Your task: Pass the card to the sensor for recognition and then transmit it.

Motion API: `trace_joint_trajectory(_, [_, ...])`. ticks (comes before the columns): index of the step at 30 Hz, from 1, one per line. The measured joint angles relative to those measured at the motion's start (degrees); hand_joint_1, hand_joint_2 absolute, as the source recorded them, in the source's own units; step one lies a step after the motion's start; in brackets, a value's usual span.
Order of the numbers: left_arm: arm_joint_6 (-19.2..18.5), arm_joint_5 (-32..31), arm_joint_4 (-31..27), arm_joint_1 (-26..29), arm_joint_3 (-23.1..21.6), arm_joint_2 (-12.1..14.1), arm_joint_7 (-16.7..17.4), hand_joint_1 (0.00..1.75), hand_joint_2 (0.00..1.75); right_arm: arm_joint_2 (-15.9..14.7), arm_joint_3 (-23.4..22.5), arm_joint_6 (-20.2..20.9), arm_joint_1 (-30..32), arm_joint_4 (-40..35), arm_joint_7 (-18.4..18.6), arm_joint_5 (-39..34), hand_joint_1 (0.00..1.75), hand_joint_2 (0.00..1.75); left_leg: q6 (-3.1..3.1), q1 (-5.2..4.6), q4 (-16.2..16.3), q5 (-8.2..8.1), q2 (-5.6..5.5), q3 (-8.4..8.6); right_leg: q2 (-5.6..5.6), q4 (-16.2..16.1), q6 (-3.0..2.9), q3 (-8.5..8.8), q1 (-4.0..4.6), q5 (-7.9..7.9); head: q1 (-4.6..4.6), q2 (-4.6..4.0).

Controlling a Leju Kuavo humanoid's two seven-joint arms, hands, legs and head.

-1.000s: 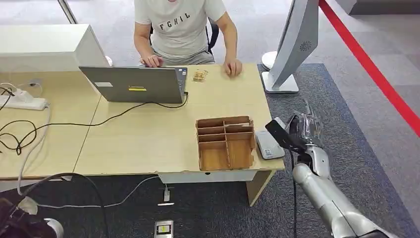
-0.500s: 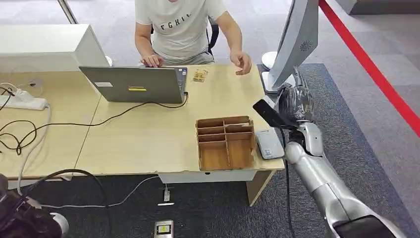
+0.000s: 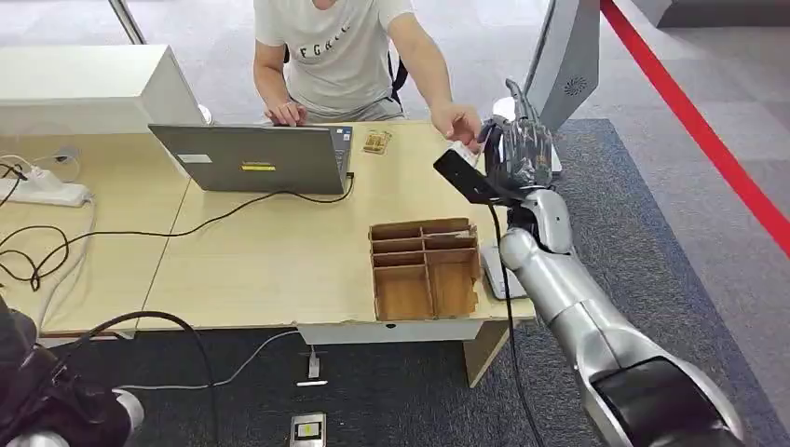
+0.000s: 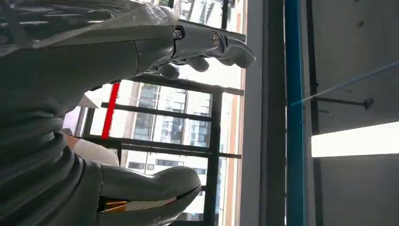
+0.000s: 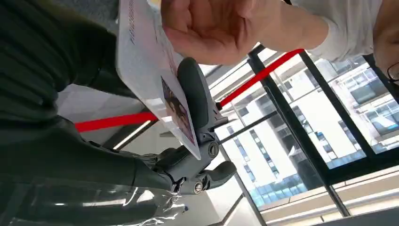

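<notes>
My right hand [image 3: 518, 154] is raised over the table's far right corner and holds the card [image 3: 461, 176], which looks white from the head view. In the right wrist view the card [image 5: 155, 80] is white with a small photo, pinched under my thumb [image 5: 194, 96]. A person's hand [image 3: 458, 122] reaches to the card's far end and touches it [image 5: 211, 28]. The grey sensor [image 3: 494, 277] lies flat on the table at the right edge, partly behind my forearm. My left hand [image 4: 141, 108] hangs with fingers apart, holding nothing.
A wooden divided organiser [image 3: 425, 268] stands beside the sensor. An open laptop [image 3: 253, 158] with cables sits mid-table in front of the seated person [image 3: 340, 51]. A white monitor stand [image 3: 550, 84] rises at the far right corner. A power strip [image 3: 42, 191] lies left.
My right hand has carried the card up and away from the sensor, towards the far side. The person's hand has lifted off the table and come to meet the card.
</notes>
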Motion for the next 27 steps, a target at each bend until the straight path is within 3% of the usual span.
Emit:
trace_joint_trajectory(21, [0.00, 0.46, 0.61, 0.98, 0.20, -0.46, -0.74, 0.00, 1.75, 3.08, 2.78, 0.37, -7.35, 10.42, 4.15, 4.55, 1.75, 1.75, 0.00, 0.00, 0.00, 0.00, -0.01, -0.01, -0.01, 0.00, 0.00, -0.01, 0.00, 0.00, 0.00, 0.00])
trace_joint_trajectory(22, [0.00, 0.63, 0.61, 1.10, 0.24, -0.46, -0.68, 0.00, 1.75, 3.08, 2.80, 0.33, -7.42, 10.71, 4.24, 4.57, 0.00, 1.75, 0.00, 0.00, 0.00, 0.00, -0.01, -0.01, -0.01, 0.00, 0.00, -0.01, 0.00, 0.00, 0.00, 0.00])
trace_joint_trajectory(27, [0.00, 1.14, 0.59, 1.46, 0.31, -0.46, -0.68, 0.00, 1.75, 3.06, 2.82, 0.26, -7.40, 11.49, 4.39, 4.48, 0.00, 1.75, 0.00, 0.00, 0.00, 0.00, -0.01, 0.00, 0.00, 0.00, 0.00, -0.02, 0.00, 0.00, 0.00, 0.00])
